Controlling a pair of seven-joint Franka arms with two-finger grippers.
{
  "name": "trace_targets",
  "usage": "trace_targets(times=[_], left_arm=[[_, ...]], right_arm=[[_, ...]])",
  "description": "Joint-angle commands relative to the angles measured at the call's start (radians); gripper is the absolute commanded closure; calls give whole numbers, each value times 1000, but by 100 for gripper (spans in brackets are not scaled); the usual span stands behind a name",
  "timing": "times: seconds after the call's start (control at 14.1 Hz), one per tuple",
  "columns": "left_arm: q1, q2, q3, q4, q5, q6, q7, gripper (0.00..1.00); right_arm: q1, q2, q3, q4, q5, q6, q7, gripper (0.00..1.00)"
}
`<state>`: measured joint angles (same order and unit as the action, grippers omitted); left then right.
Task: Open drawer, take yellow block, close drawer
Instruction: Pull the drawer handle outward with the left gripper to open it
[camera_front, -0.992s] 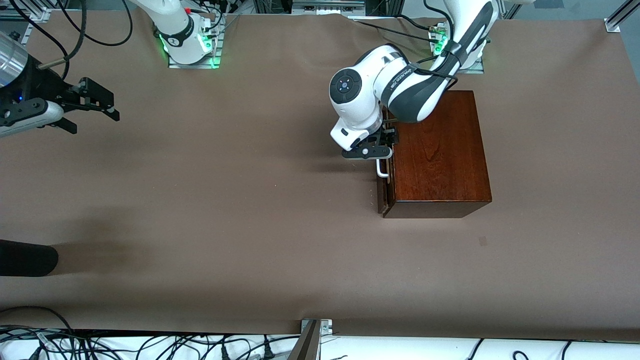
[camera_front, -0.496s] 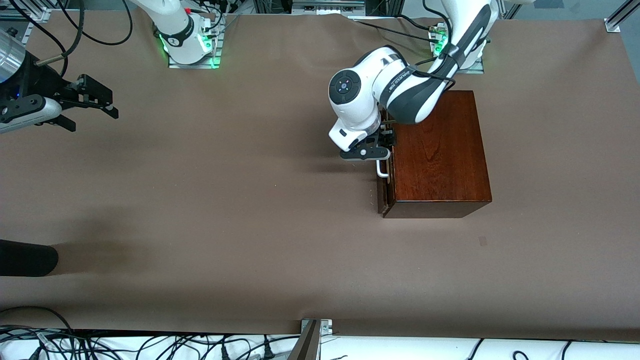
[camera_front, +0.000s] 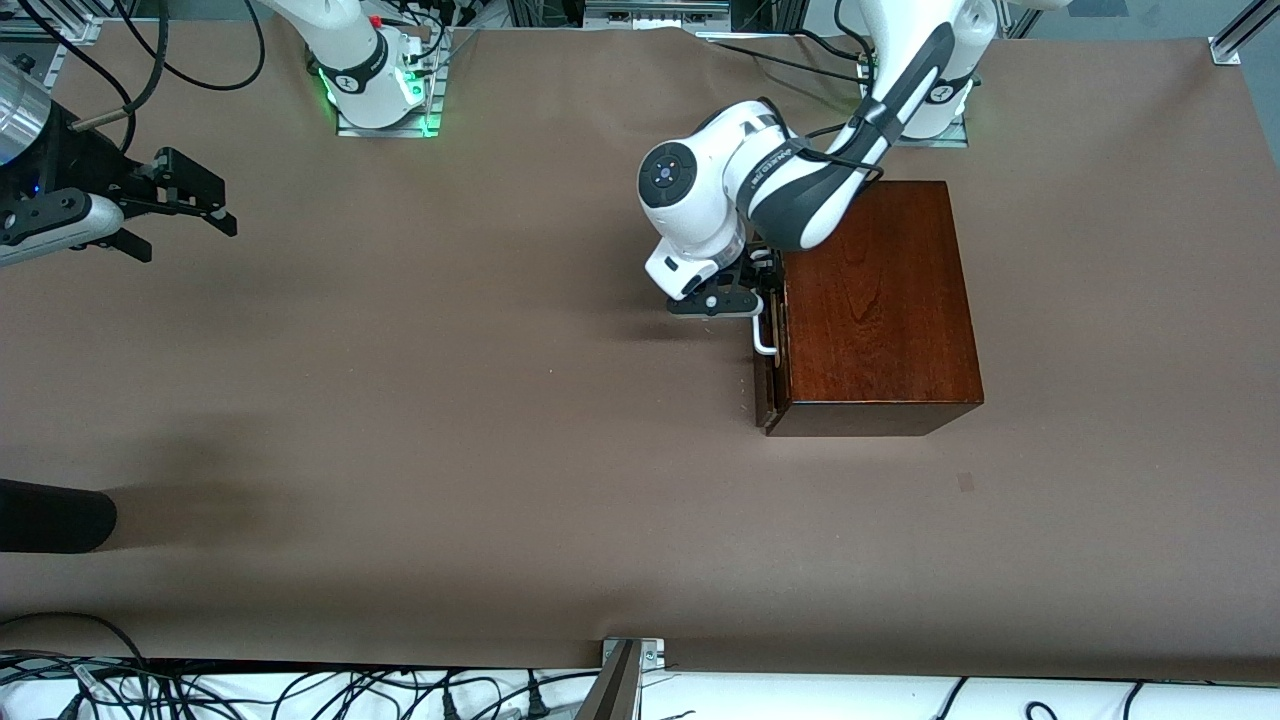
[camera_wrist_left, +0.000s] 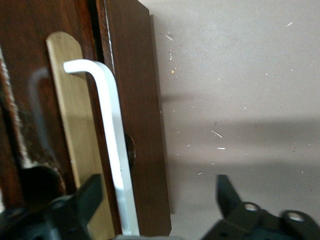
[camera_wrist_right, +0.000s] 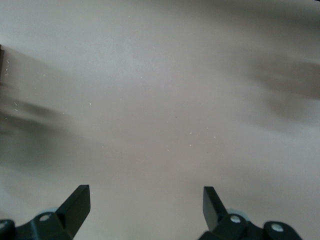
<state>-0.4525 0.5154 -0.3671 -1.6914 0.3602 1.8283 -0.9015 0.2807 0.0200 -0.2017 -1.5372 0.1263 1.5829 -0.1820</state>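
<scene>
The dark mahogany box (camera_front: 880, 300) stands at the left arm's end of the table. Its drawer (camera_front: 768, 395) faces the right arm's end and stands only a crack out of the box. The white bar handle (camera_front: 765, 335) shows clearly in the left wrist view (camera_wrist_left: 112, 140) against the drawer front (camera_wrist_left: 137, 100). My left gripper (camera_front: 762, 288) is open at the handle, its fingers astride the bar and the drawer front (camera_wrist_left: 157, 189), not closed on them. My right gripper (camera_front: 190, 205) is open and empty (camera_wrist_right: 145, 197), waiting over bare table. The yellow block is hidden.
A black rounded object (camera_front: 50, 515) lies at the table's edge at the right arm's end, nearer the front camera. Brown table cover (camera_front: 480, 380) stretches between the arms. Cables run along the table's near edge (camera_front: 300, 690).
My left arm has shifted a little toward the right arm's end, its gripper still at the handle. The drawer has not visibly moved. My right gripper has not moved.
</scene>
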Motion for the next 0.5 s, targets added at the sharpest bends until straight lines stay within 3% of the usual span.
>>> trace_targets(times=[0.0, 0.43], left_arm=[[-8, 17, 0, -5, 34, 35, -34, 0], [-26, 24, 0, -1, 31, 77, -39, 0]], right_arm=[[-3, -8, -5, 11, 24, -21, -8, 0], [-3, -17, -18, 11, 26, -54, -37, 0]])
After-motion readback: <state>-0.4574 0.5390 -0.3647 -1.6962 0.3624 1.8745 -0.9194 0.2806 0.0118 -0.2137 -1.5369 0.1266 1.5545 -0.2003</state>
